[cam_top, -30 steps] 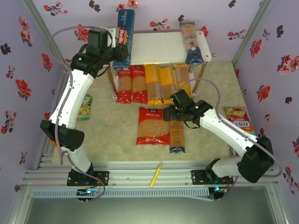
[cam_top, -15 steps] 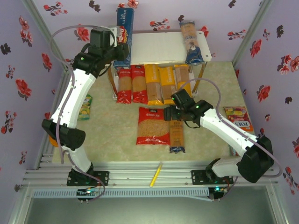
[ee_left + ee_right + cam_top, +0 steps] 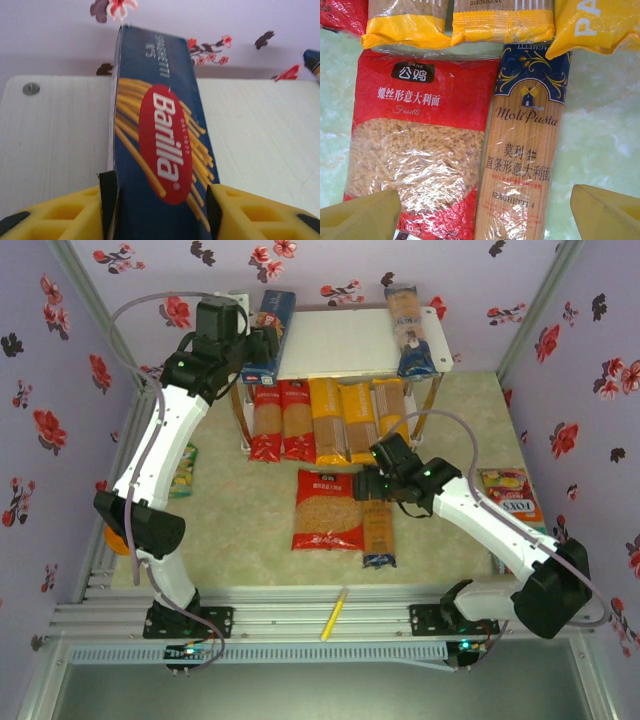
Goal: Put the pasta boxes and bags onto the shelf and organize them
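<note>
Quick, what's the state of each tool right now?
Left tool: jaws around the blue pasta box; tight or loose cannot be told.
Right tool: open, empty, above the spaghetti bag.

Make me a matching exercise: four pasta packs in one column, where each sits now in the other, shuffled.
1. Barilla box
2. red fusilli bag
3. yellow-ended bags
4. MoliPasta bag

A. table, right one of the side-by-side pair
B. under the shelf top board
C. shelf top, left end
D. table, left one of the pair

Pairs: 1-C, 2-D, 3-B, 4-A.
</note>
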{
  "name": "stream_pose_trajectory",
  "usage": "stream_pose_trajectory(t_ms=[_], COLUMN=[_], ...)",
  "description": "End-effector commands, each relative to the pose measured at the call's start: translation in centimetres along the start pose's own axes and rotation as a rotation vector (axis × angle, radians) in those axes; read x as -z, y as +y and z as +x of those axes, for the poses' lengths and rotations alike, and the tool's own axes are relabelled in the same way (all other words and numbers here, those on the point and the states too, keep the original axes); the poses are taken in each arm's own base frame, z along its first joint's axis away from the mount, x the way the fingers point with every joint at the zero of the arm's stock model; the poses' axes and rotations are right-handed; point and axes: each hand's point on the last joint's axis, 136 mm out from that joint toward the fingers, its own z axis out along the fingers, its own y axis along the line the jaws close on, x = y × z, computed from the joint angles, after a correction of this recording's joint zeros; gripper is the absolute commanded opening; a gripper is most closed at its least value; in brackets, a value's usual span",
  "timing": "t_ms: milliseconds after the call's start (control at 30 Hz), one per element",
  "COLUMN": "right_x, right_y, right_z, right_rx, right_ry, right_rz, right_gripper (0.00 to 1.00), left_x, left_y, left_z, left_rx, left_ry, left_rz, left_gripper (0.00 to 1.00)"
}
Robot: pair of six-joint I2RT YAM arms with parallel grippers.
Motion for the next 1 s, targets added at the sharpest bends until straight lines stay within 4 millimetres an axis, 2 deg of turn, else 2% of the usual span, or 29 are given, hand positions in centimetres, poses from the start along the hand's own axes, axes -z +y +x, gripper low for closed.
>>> stream_pose_trajectory(t_ms=[0,333,700,967], right_x=[0.6,1.2,1.4,1.1], right_y=[-1.1,-1.5,-1.5,-1.1], right_z=[0.5,0.8,0.5,0.4], right_rx=[-0.018,-0.028,-0.031,-0.031], right_ry=[-0.003,-0.018,-0.031,-0.018], right_rz=[0.027,0.034,0.029,0.017], right_gripper=[0.89,0.89,0.89,0.89], left_x=[0.1,0.9,1.5,1.9], left_y=[-0.2,-0.5,-0.5,-1.3], left_z=[-1.9,-2.1,-0.2,0.1], left_rx=[0.024,0.026,0.048,0.081], left_ry=[-0.083,-0.145,-0.117,-0.120], left_rz=[0.006,-0.018,-0.001,0.048], left_gripper=[0.50,0.47,0.48,0.48])
